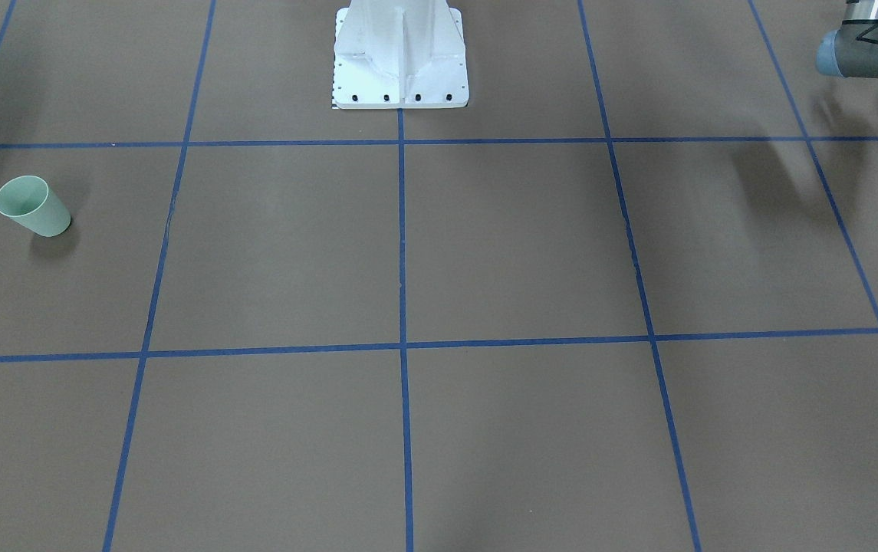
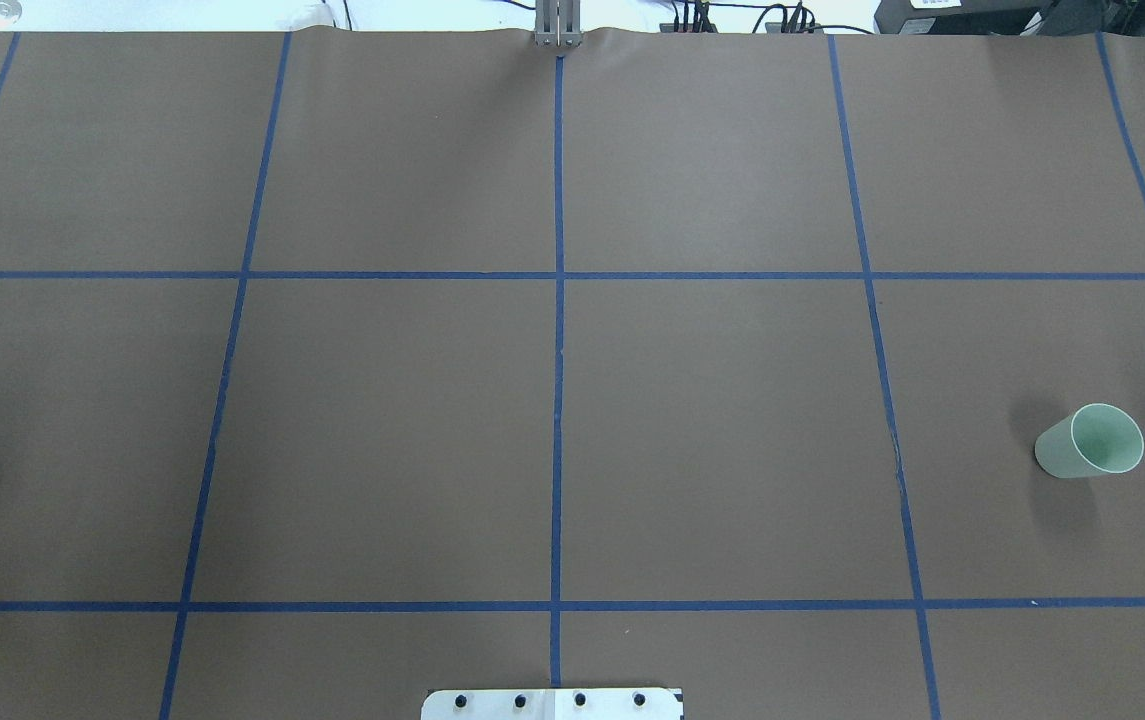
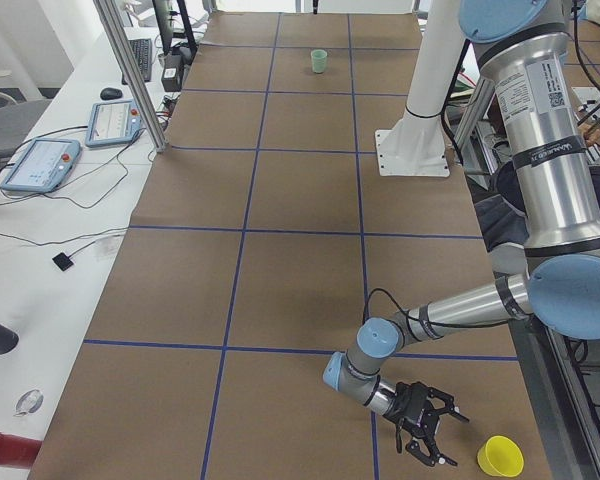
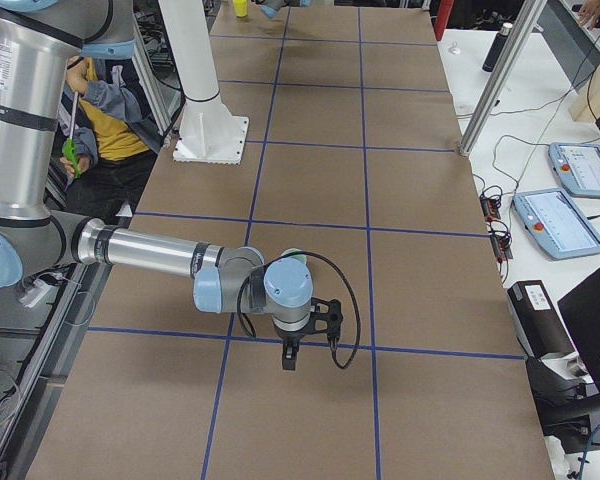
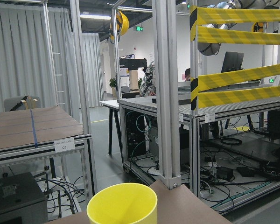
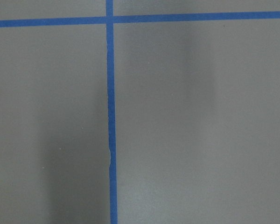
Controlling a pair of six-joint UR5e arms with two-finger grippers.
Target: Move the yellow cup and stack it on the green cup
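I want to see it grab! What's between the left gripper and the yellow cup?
Nothing but bare brown table, as the exterior left view shows. The left gripper and the yellow cup are apart, not touching.

Shows a bench (image 2: 392, 430) under a brown cover, ruled into squares by blue tape lines (image 2: 558, 400). Has alongside it a white side table (image 3: 40, 260) carrying a nearer tablet screen (image 3: 40, 165), a farther tablet screen (image 3: 115, 122), a mouse (image 3: 111, 93) and a keyboard (image 3: 143, 60) near an aluminium post (image 3: 132, 80). Includes a seated person in a yellow top (image 4: 115, 135) beside the bench's edge, yellow-and-black striped bars (image 5: 238, 35) and grey curtains (image 5: 18, 60).
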